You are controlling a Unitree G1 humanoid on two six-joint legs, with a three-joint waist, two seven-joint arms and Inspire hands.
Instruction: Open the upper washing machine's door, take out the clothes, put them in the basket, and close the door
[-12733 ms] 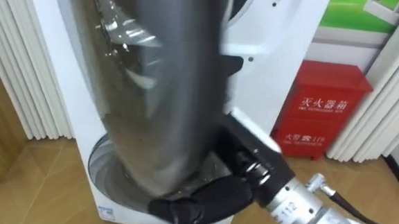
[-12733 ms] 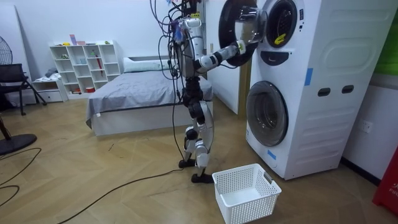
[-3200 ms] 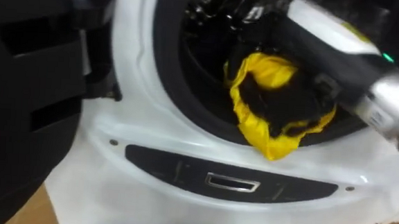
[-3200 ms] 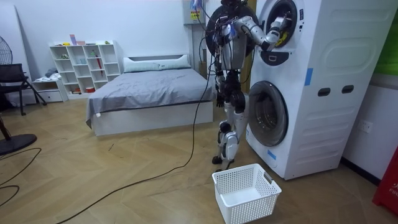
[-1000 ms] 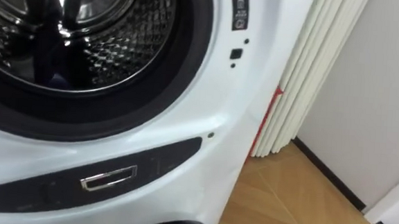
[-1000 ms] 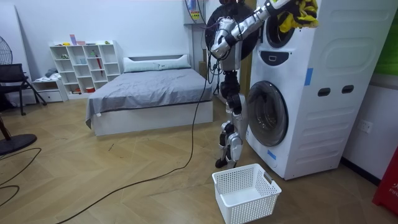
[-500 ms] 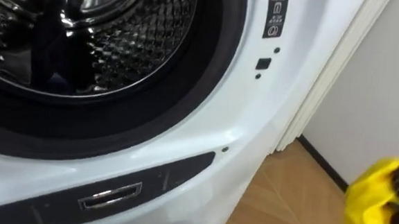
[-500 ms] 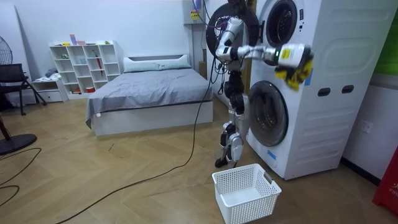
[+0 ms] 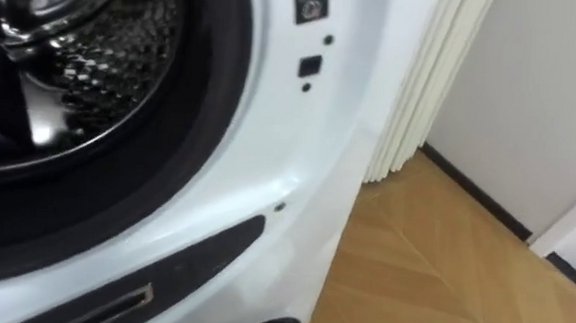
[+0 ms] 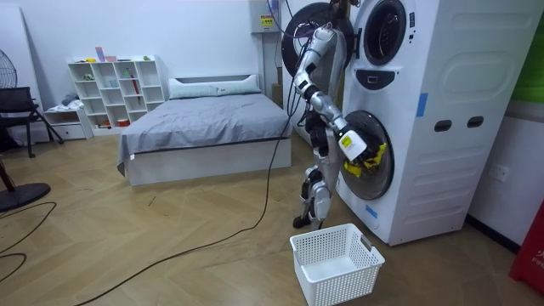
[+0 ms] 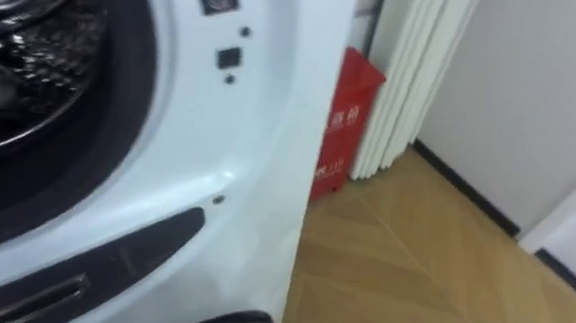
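The yellow garment (image 10: 374, 156) is a soft crumpled bunch with no clear length to it, its loose folds drooping downward. The robot's right hand (image 10: 359, 160) has its dark fingers closed round the cloth, at the end of an arm sloping down in front of the washing machine (image 10: 442, 119). Hand and cloth hang before that machine's lower round glass door (image 10: 380, 184), above the basket (image 10: 336, 262).

The machine is a tall, smooth white stack. Its upper door (image 10: 308, 34) stands swung open, and the upper drum (image 9: 69, 53) is shiny dimpled metal inside a dark rubber ring.

The basket, white plastic lattice with a squarish mouth, sits on the herringbone wood floor (image 9: 432, 271) at the machine's foot, with nothing between it and the cloth. Beside the machine's far side stand a red box (image 11: 348, 120) and ribbed white curtain folds (image 9: 423, 90).
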